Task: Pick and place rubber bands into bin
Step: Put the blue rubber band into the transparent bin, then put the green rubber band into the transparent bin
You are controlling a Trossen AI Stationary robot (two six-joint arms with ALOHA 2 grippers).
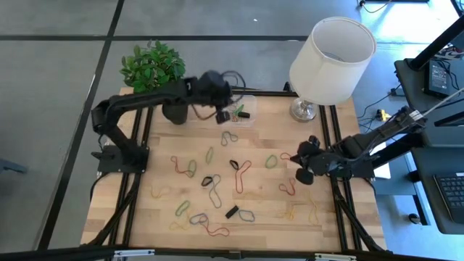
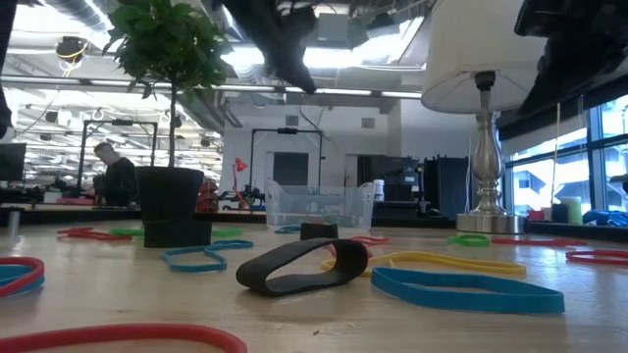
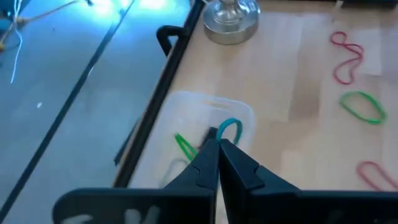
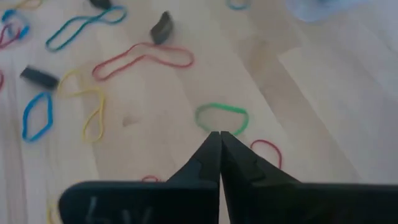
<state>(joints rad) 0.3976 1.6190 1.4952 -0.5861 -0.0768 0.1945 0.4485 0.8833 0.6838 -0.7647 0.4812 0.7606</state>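
The clear bin (image 1: 241, 113) sits at the table's far edge, between the plant and the lamp; a green band (image 3: 185, 146) and a dark piece lie in it. My left gripper (image 3: 217, 142) hangs above the bin, shut on a teal rubber band (image 3: 231, 126). My right gripper (image 4: 220, 134) is shut and holds nothing. It hovers over the table's right part, just short of a green band (image 4: 222, 117) and a red one (image 4: 268, 149). Many other bands (image 1: 217, 190) in red, blue, yellow, green and black lie flat across the wood. My left gripper pinches the teal rubber band between its two fingertips, coming from above over the bin. The band's free loop (image 3: 236, 127) stands out beyond the tips, lifted clear of the bin's floor. Which part of the loop is pinched is hidden by the fingers.
A lamp with a white shade (image 1: 330, 59) and silver base (image 3: 231, 18) stands at the far right corner. A potted plant (image 1: 152, 65) in a black pot (image 2: 172, 204) stands at the far left. A black frame rail (image 3: 171, 56) runs along the table's far edge.
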